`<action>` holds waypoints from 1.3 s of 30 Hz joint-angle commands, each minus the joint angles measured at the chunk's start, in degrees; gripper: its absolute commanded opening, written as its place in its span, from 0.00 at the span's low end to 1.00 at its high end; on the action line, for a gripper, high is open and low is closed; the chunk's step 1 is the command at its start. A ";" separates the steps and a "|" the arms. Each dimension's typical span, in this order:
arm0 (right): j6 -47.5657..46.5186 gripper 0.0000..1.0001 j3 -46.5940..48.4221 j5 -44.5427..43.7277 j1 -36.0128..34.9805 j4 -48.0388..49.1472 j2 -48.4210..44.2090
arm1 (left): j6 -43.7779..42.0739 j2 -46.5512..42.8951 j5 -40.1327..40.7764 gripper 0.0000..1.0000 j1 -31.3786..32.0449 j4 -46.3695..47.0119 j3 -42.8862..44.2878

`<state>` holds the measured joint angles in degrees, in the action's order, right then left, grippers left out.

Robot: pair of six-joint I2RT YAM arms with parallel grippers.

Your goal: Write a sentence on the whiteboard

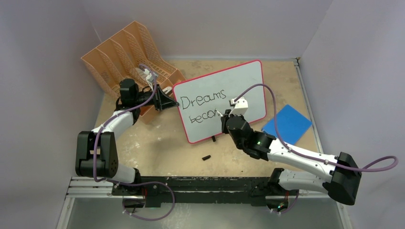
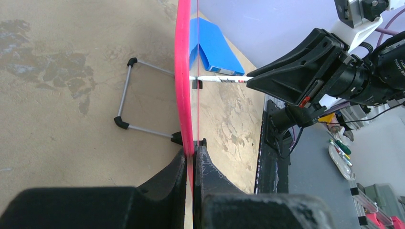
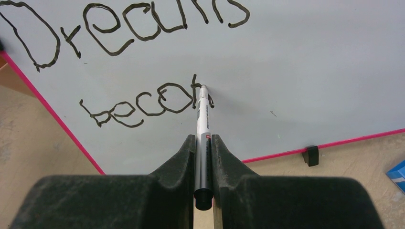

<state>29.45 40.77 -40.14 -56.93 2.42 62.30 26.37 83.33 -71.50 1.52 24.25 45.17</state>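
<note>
The whiteboard, white with a red-pink frame, stands tilted on the table. My left gripper is shut on its left edge; the left wrist view shows the frame pinched between the black fingers of that gripper. The sentence so written reads "Dreams" with "beco" and a partial letter beneath. My right gripper is shut on a white marker, whose tip touches the board at the end of the second line. From above, this gripper sits at the board's lower middle.
An orange file rack stands behind the left arm. A blue pad lies right of the board. A small black cap lies in front of it. The board's wire stand props it from behind.
</note>
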 commanded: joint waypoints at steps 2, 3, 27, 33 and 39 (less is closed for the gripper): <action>-0.50 0.00 1.11 -1.67 0.33 2.32 0.84 | -2.02 -1.34 -0.02 0.00 -0.14 0.62 1.60; -0.48 0.00 1.07 -1.80 0.33 2.37 0.88 | -2.02 -1.35 -0.04 0.00 -0.18 0.62 1.61; 1.88 0.00 0.03 -3.80 2.08 -1.51 -1.04 | -2.20 -1.35 0.05 0.00 -0.16 0.36 1.69; 3.81 0.00 -0.33 -1.96 2.09 -4.07 -1.13 | -2.20 -1.41 0.19 0.00 -0.20 0.35 1.73; 5.40 0.00 -0.56 -0.78 2.09 -6.10 -1.04 | -2.20 -1.34 0.23 0.00 -0.15 0.27 1.72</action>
<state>32.58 40.77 -41.82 -55.13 -1.41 61.84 26.37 83.33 -71.35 1.52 24.25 45.17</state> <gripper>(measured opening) 0.146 0.022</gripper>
